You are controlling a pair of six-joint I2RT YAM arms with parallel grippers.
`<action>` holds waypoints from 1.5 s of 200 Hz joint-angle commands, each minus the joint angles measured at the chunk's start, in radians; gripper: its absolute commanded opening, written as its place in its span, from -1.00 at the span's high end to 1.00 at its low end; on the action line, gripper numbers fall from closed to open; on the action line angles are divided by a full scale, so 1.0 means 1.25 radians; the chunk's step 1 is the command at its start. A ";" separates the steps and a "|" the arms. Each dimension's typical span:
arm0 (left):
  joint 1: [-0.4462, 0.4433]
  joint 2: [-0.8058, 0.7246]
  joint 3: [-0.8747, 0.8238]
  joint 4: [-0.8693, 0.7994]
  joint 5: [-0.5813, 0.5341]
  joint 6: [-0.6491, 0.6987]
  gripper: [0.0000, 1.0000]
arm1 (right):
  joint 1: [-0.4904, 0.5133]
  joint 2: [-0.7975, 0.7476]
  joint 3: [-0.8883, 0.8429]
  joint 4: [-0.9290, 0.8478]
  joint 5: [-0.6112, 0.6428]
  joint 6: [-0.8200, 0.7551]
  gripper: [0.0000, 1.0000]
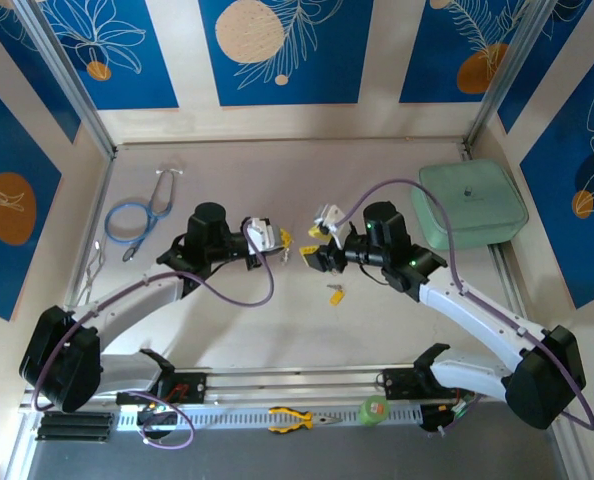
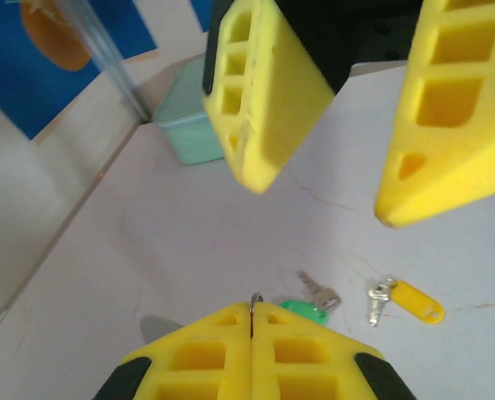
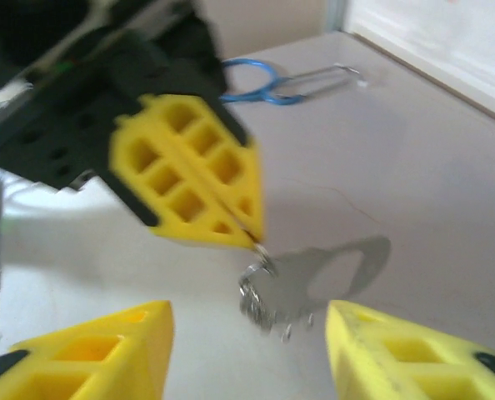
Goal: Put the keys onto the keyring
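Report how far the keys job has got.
Done: the left tool is shut on the keyring, held above the table. In hand: the open right tool faces it, empty. Left: the green key and the yellow key lie on the table, neither threaded.

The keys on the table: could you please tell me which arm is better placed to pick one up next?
Right. The right claw stands open and empty, with the green key and yellow key lying nearby. The left claw is shut on the keyring, so it is occupied.
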 commanded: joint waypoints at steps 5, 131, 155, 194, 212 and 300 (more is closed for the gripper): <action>-0.006 -0.016 -0.011 0.052 0.120 0.062 1.00 | 0.004 -0.004 -0.003 0.026 -0.133 -0.152 0.09; -0.009 -0.018 -0.029 -0.007 0.218 0.132 1.00 | 0.001 0.027 -0.012 -0.047 -0.145 -0.232 0.43; -0.010 -0.019 -0.030 -0.008 0.224 0.131 1.00 | 0.011 0.043 -0.006 -0.046 -0.128 -0.235 0.50; -0.011 -0.023 -0.032 -0.017 0.228 0.134 1.00 | 0.022 0.051 -0.004 -0.038 -0.125 -0.236 0.56; -0.011 -0.025 -0.032 -0.018 0.230 0.132 1.00 | 0.026 0.055 -0.004 -0.036 -0.106 -0.237 0.54; -0.016 -0.020 -0.029 -0.032 0.222 0.143 1.00 | 0.025 0.036 -0.020 -0.034 -0.096 -0.245 0.50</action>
